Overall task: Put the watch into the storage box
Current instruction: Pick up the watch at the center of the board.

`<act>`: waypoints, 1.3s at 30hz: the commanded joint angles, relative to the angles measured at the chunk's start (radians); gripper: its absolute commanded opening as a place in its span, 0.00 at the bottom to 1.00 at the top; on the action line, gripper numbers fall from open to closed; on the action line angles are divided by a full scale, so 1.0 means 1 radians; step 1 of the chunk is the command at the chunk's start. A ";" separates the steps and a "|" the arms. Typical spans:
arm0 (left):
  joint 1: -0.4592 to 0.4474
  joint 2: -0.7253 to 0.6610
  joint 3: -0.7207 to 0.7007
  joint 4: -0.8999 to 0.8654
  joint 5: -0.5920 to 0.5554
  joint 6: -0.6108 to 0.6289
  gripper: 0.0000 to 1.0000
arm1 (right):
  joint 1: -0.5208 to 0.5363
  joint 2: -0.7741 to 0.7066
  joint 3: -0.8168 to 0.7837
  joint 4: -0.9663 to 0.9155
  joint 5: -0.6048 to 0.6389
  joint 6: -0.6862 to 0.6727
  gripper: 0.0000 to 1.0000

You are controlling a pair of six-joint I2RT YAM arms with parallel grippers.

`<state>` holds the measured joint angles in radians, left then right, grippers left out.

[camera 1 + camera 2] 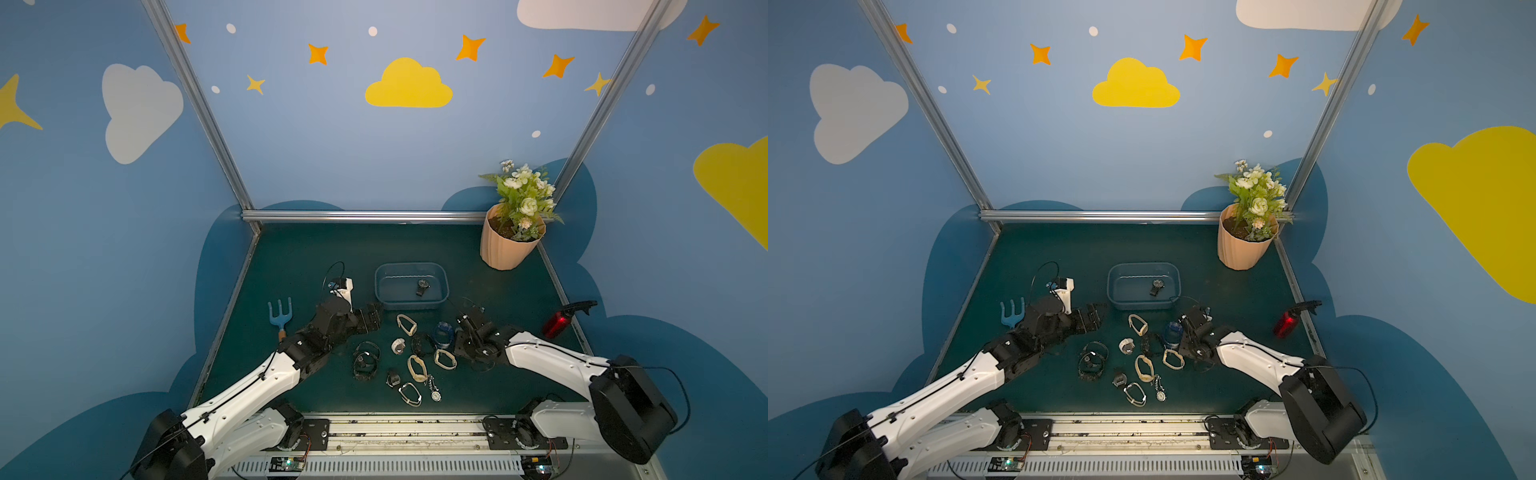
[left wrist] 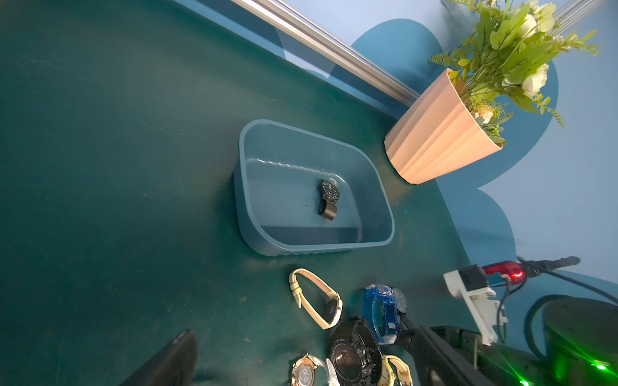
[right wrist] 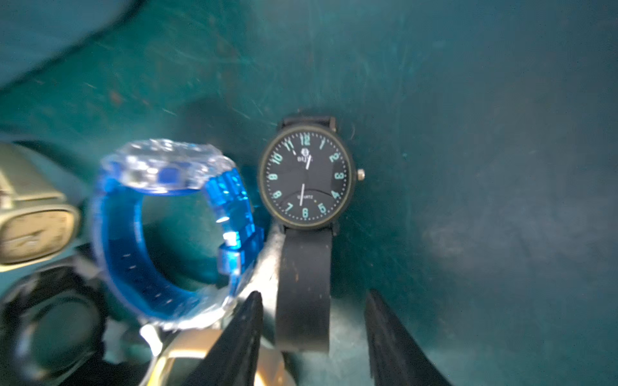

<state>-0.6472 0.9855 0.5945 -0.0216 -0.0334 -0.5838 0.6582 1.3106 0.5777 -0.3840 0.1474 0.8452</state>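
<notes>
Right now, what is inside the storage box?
One black watch lies on the floor of the storage box, nothing else visible. In both top views the near wall covers a strip of floor.

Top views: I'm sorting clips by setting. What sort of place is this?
Probably a staged robot-recording booth, not a home: painted cloud-and-star walls in aluminium framing, two arms mounted on a front rail, and props on a green mat: watches, storage box, flower pot.
</notes>
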 commanded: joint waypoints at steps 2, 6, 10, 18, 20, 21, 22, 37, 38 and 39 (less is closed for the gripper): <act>0.003 -0.011 -0.009 0.015 0.008 0.004 1.00 | 0.004 0.025 0.011 0.028 0.002 0.017 0.45; 0.002 -0.006 -0.011 0.010 -0.001 0.009 1.00 | 0.004 0.035 0.015 0.022 0.037 0.013 0.42; 0.003 -0.002 0.003 -0.002 0.007 0.002 1.00 | 0.005 0.027 0.022 0.017 0.062 -0.001 0.34; 0.002 0.011 0.002 0.012 0.032 -0.009 1.00 | 0.009 -0.016 0.064 -0.063 0.124 -0.046 0.20; 0.003 0.017 -0.006 0.026 0.035 -0.007 1.00 | 0.011 -0.046 0.068 -0.070 0.152 -0.072 0.19; 0.003 0.022 -0.010 0.030 0.032 -0.005 1.00 | 0.010 -0.059 0.074 -0.078 0.166 -0.087 0.18; 0.003 0.028 -0.012 0.032 0.027 -0.004 1.00 | 0.012 -0.071 0.086 -0.097 0.185 -0.103 0.16; 0.002 0.024 -0.004 0.011 0.023 -0.045 1.00 | 0.040 -0.124 0.324 -0.158 0.212 -0.303 0.16; 0.003 0.021 -0.010 0.012 0.021 -0.043 1.00 | 0.043 -0.109 0.339 -0.141 0.204 -0.319 0.16; 0.003 0.019 -0.015 0.012 0.017 -0.041 1.00 | 0.045 -0.096 0.354 -0.125 0.200 -0.332 0.16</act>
<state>-0.6472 1.0210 0.5888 -0.0074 -0.0090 -0.6186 0.6933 1.1851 0.8783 -0.5392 0.3614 0.5831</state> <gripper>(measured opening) 0.998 0.164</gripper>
